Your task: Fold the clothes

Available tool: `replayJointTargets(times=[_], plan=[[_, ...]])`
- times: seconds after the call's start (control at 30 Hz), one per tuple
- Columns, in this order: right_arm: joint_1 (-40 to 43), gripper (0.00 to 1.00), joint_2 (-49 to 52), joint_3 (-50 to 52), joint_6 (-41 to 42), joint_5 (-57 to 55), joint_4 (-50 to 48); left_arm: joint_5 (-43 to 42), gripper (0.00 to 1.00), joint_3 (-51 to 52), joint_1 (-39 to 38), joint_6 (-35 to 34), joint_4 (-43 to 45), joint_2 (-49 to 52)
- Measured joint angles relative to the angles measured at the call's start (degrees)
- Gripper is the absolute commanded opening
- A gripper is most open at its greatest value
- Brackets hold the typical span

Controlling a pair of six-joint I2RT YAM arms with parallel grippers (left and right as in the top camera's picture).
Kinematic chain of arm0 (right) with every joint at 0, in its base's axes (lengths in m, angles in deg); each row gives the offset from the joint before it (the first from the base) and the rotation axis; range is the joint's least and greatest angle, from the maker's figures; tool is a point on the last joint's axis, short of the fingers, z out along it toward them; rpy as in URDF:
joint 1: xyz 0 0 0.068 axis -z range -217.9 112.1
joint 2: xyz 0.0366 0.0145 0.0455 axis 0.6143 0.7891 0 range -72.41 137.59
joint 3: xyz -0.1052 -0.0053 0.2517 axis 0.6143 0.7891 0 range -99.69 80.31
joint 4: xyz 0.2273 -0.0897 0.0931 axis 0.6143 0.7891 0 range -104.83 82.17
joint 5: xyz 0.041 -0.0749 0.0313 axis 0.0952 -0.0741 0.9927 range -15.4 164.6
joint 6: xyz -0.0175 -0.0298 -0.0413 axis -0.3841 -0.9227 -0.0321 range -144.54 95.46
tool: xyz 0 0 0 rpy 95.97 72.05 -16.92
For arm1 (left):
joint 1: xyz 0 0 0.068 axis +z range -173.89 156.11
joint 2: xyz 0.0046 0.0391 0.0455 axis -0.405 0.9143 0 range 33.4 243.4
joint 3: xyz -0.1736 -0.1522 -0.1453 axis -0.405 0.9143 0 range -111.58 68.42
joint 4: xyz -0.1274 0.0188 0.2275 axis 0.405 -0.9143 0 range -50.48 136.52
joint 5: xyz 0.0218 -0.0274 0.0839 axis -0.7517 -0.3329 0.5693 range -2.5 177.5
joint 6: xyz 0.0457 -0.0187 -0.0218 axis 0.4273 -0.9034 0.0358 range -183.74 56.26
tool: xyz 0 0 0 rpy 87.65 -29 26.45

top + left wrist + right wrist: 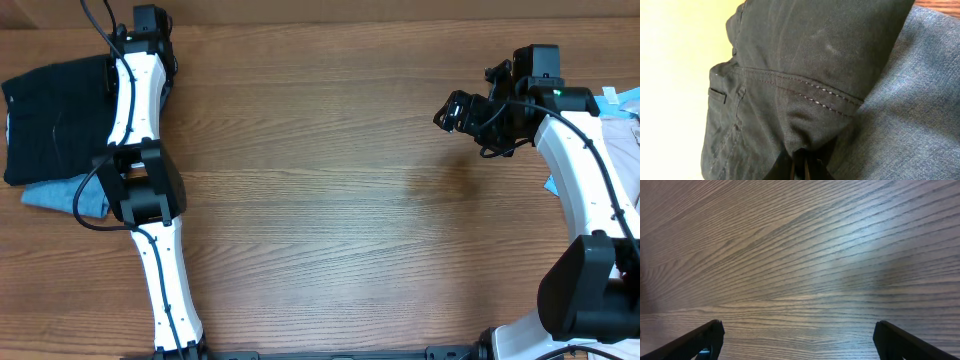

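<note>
The left gripper [802,167] is closed at the far left corner of the table [330,180]. Its tips are sunk into a gathered ridge of the black garment [50,115]. It appears to have a pinch of that cloth, though the fingers are mostly buried in the folds.

The garment lies as a thick, roughly square bundle against the left edge, and the wrist stands over its right-hand side. Close up, the fabric is a matte black weave with soft creases. It is crossed by a raised seam with a double line of pale stitching [825,95].

The light-blue piece [65,195] lies under and beside the black garment, poking out toward the near side. It has a coarser, denim-like twill.

The right gripper [797,332] has its jaws spread wide, holding nothing, above bare wood grain toward the right edge. More pale cloth [620,110] sits at that edge, partly behind the arm.
</note>
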Motion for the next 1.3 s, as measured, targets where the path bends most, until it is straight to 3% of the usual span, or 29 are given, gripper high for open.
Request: replayJointTargets(times=[0.27, 0.37, 0.5, 0.57, 0.6, 0.63, 0.67, 0.77, 0.9, 1.07, 1.17, 1.3], plan=[[0.00, 1.00, 0.00, 0.00, 0.07, 0.00, -0.66, -2.34, 0.04, 0.00, 0.02, -0.81, 0.22, 0.00], [0.00, 1.00, 0.00, 0.04, 0.68, 0.70, -5.79, -2.73, 0.04, 0.00, 0.02, -0.83, 0.42, 0.00], [-0.02, 1.00, 0.00, 0.07, 8.79, 9.60, -15.02, -5.27, 0.04, -0.33, 0.24, -0.83, 0.33, 0.00], [0.00, 1.00, 0.00, 0.07, 10.80, 11.08, -14.64, -6.23, 0.04, -1.51, 0.24, -0.83, -0.07, 0.00], [0.00, 0.68, 0.00, 0.07, 11.54, 11.21, -14.25, -6.91, 0.04, -2.12, 0.24, -0.85, -0.07, 0.00], [-0.02, 0.15, 0.02, 0.07, 12.04, 12.28, -15.37, -7.78, 0.04, -2.73, 0.24, -0.85, -0.15, 0.00], [-0.28, 0.04, 0.11, 0.07, 12.20, 12.74, -16.61, -8.26, 0.04, -2.99, 0.24, -0.85, -0.15, 0.00], [-4.98, 0.04, 2.14, 0.04, 16.74, 13.20, -23.58, -9.79, 0.04, -4.11, 0.24, -0.87, -0.72, 0.00], [-18.29, 0.04, 12.68, 0.09, 26.86, 9.68, -39.08, -10.60, 0.04, -4.39, 0.26, -1.01, -0.96, 0.00], [-31.19, 0.04, 31.50, 0.26, 39.63, 11.52, -70.97, -12.44, 0.04, -4.44, 0.59, -1.03, -1.14, 0.00], [-35.34, 0.04, 37.66, 0.15, 46.07, 12.26, -76.65, -13.64, 0.04, -4.44, 0.66, -1.36, -2.05, 0.00], [-36.33, 0.04, 39.19, -1.36, 47.80, 12.46, -76.87, -15.82, 0.04, -4.44, 0.66, -2.56, -2.51, 0.00]])
